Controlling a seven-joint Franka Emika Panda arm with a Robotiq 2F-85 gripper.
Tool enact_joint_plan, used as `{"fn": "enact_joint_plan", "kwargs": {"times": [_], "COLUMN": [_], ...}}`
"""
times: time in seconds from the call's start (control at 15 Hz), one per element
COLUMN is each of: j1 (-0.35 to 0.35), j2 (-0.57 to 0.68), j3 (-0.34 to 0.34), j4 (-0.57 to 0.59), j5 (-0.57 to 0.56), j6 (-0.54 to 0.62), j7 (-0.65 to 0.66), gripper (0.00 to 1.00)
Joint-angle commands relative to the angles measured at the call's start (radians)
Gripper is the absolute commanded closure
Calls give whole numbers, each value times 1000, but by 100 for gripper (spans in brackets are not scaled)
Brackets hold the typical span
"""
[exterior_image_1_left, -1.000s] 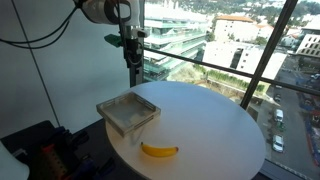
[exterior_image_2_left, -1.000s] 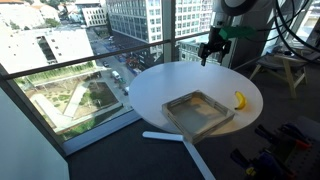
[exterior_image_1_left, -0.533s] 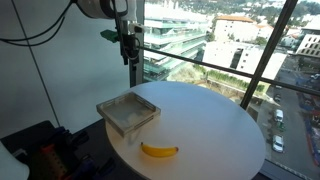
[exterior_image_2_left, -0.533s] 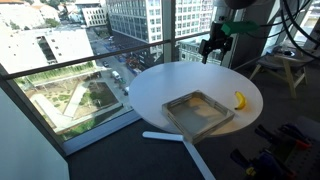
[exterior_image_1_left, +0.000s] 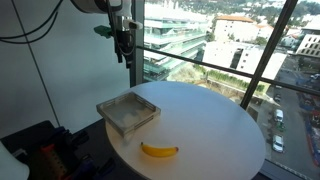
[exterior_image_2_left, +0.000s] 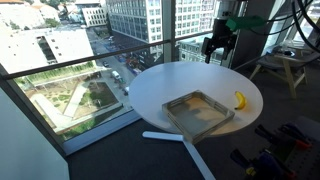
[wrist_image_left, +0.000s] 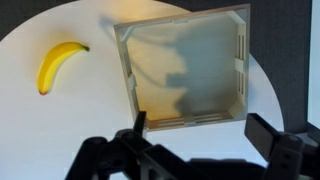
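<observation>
My gripper (wrist_image_left: 200, 130) (exterior_image_1_left: 126, 58) (exterior_image_2_left: 214, 52) hangs high above the far edge of the round white table (exterior_image_1_left: 215, 125) (exterior_image_2_left: 160, 85), open and holding nothing. Below it sits a shallow grey square tray (wrist_image_left: 185, 65) (exterior_image_1_left: 128, 113) (exterior_image_2_left: 199, 110), which looks empty. A yellow banana (wrist_image_left: 58, 64) (exterior_image_1_left: 160, 150) (exterior_image_2_left: 240, 100) lies on the table beside the tray, apart from it. In the wrist view the two black fingers (wrist_image_left: 140, 125) stand wide over the tray's near wall and the bare tabletop.
Floor-to-ceiling windows with a dark railing (exterior_image_1_left: 200, 65) run right behind the table. Cables hang from my arm, and dark equipment (exterior_image_1_left: 45, 150) sits beside the table. A white table leg (exterior_image_2_left: 175, 138) sticks out on the floor.
The gripper has risen and drawn a little away from the table's edge. Its jaws stay open; tray and banana have not moved.
</observation>
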Motion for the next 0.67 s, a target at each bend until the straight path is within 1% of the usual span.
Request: {"fn": "enact_joint_plan", "kwargs": {"times": [0.0, 0.6], "j1": [3, 3], "j2": [-54, -94], "j3": [6, 16], "j4": [-24, -39], "j5": [39, 42], "j6": [-51, -96], "j7": [-30, -28], "gripper": [0, 0]}}
